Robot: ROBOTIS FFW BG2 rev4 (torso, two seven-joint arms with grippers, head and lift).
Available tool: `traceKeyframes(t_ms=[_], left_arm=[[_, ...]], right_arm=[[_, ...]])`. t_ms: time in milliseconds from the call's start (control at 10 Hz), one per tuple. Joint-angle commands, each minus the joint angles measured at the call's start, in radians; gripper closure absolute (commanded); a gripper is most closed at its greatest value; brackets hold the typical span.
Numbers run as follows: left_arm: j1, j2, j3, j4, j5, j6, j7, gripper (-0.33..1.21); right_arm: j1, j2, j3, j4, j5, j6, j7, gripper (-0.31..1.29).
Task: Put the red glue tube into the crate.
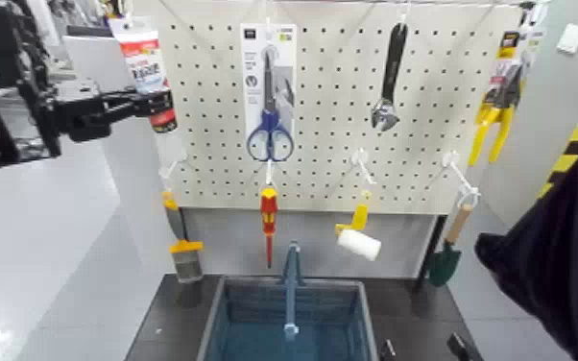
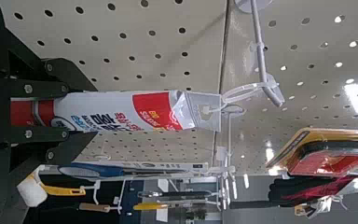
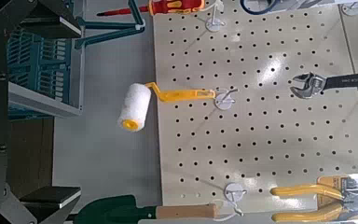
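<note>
The red glue tube (image 1: 151, 75) hangs at the top left of the pegboard, with a red and white label. In the left wrist view its white tab end (image 2: 205, 108) is on a wire hook. My left gripper (image 1: 145, 104) reaches in from the left and is shut on the red glue tube (image 2: 121, 112), one black finger (image 2: 58, 77) on either side. The blue-grey crate (image 1: 224, 322) with its upright blue handle (image 1: 292, 288) stands below the board at the front. My right gripper (image 3: 75, 110) is open and empty, facing the board beside the crate (image 3: 42, 65).
The pegboard (image 1: 331, 163) also holds blue scissors (image 1: 270, 130), a wrench (image 1: 389, 77), yellow pliers (image 1: 493, 115), a red-and-yellow screwdriver (image 1: 268, 216), a paint roller (image 1: 359, 243), a scraper (image 1: 183, 257) and a trowel (image 1: 446, 254). A dark bulk (image 1: 552, 259) fills the right edge.
</note>
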Motion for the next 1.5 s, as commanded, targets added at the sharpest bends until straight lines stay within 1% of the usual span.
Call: traceKeyframes(t_ms=[100,200,400,700,800,1000,1200,1500], left_arm=[[-0.003,0.002,-0.003,0.0,0.0,-0.001,0.0,0.97],[-0.003,0.002,-0.003,0.0,0.0,-0.001,0.0,0.97],[-0.003,0.002,-0.003,-0.002,0.0,-0.001,0.003,1.06],[-0.003,0.003,-0.001,-0.003,0.005,-0.003,0.005,1.07],[-0.004,0.003,-0.001,-0.006,0.003,-0.003,0.009,1.16],[-0.006,0.005,0.0,-0.018,0.008,-0.001,0.015,1.16],[-0.014,0.003,-0.001,-0.066,0.022,0.0,0.026,1.16],[-0.033,0.002,-0.029,-0.141,0.042,0.01,0.038,1.16]], right_arm=[[-0.002,0.0,-0.001,0.0,-0.001,0.0,0.0,0.11],[0.0,0.0,-0.001,0.0,-0.001,0.0,0.0,0.11],[-0.002,0.0,-0.001,0.0,-0.001,0.0,0.0,0.11],[-0.002,0.0,-0.001,0.002,-0.001,0.001,0.0,0.11],[0.0,0.0,-0.001,0.002,-0.001,0.0,0.0,0.11],[0.0,0.0,0.001,0.002,-0.003,0.003,0.0,0.11],[0.0,0.0,0.001,0.002,-0.003,0.004,0.0,0.11],[0.0,0.0,0.001,0.002,-0.006,0.007,0.002,0.11]])
